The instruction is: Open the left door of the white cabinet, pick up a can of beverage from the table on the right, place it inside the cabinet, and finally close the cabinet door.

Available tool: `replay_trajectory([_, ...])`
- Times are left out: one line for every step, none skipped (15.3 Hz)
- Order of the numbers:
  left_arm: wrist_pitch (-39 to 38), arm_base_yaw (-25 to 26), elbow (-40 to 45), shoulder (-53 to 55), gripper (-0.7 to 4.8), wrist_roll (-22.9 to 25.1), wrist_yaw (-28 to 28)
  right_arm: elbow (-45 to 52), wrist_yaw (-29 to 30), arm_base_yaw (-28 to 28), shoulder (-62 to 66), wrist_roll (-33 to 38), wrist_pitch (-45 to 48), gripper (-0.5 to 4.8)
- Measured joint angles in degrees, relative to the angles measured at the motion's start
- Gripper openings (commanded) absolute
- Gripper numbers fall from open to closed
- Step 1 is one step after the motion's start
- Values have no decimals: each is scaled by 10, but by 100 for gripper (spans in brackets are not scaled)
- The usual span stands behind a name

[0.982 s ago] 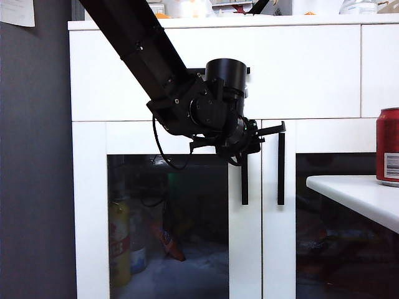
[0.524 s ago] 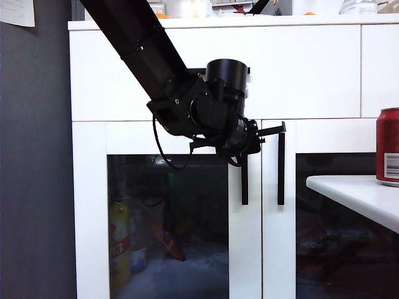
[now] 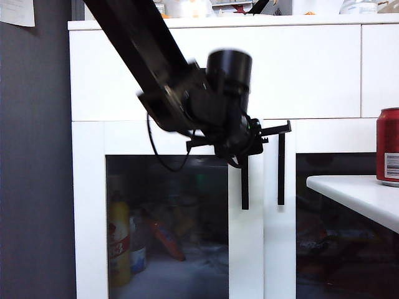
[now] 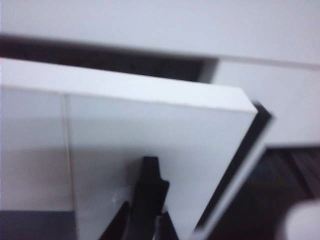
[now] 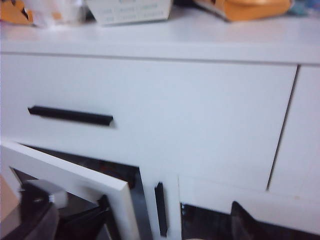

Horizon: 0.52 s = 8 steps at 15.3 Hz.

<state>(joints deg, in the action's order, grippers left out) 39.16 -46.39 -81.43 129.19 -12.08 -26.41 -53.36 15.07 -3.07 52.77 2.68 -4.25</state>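
The white cabinet [image 3: 124, 75] fills the exterior view. Its left door [image 3: 246, 249] stands slightly ajar, and a dark gap shows behind the door [image 4: 150, 130] in the left wrist view. My left gripper [image 3: 246, 146] is shut on the top of the door's black bar handle [image 3: 245, 184]; close up, the handle [image 4: 149, 185] runs between my left gripper's [image 4: 145, 227] jaws. The red can of beverage [image 3: 388, 146] stands on the white table [image 3: 355, 193] at the right. My right gripper [image 5: 165, 235] hangs open and empty in front of the cabinet, with both fingertips [image 5: 245, 220] showing.
The right door's handle [image 3: 281, 168] sits just beside the left one. A drawer front with a horizontal black handle [image 5: 70, 115] lies above the doors. Bottles and packets stand inside behind the glass [image 3: 118, 243]. Boxes sit on the cabinet top [image 5: 130, 10].
The left arm has pulled back and shifted slightly, blurred in motion, and the left door has swung a little way out from the cabinet. The can and table have not moved.
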Motion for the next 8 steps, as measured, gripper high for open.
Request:
replay_trajectory([-3,-2,36,-27,-4,0,9,0,0,0,0,0,-7,441])
replay_trajectory([-9,-3,62,-49,-4,0,16,0,0,0,0,0,-11,441])
replay_trajectory([-9,-5,88,-68,-4,0,21,0,0,0,0,0,-13,441])
replay_trajectory([-5,-6,118,-90,-4,0,29,0,1,0,2,0,-17,441])
replay_trajectory([-2,-8,147,-111,-4,0,33,-1,6,0,10,0,-18,441])
replay_trajectory([-3,-9,173,-132,-4,-1,35,-2,27,0,37,-1,-17,441])
replay_trajectory([-3,-9,186,-142,-4,-1,40,-2,38,-1,59,-3,-17,441])
replay_trajectory([-4,-10,208,-159,-4,-2,44,-1,50,-1,92,-6,-14,441])
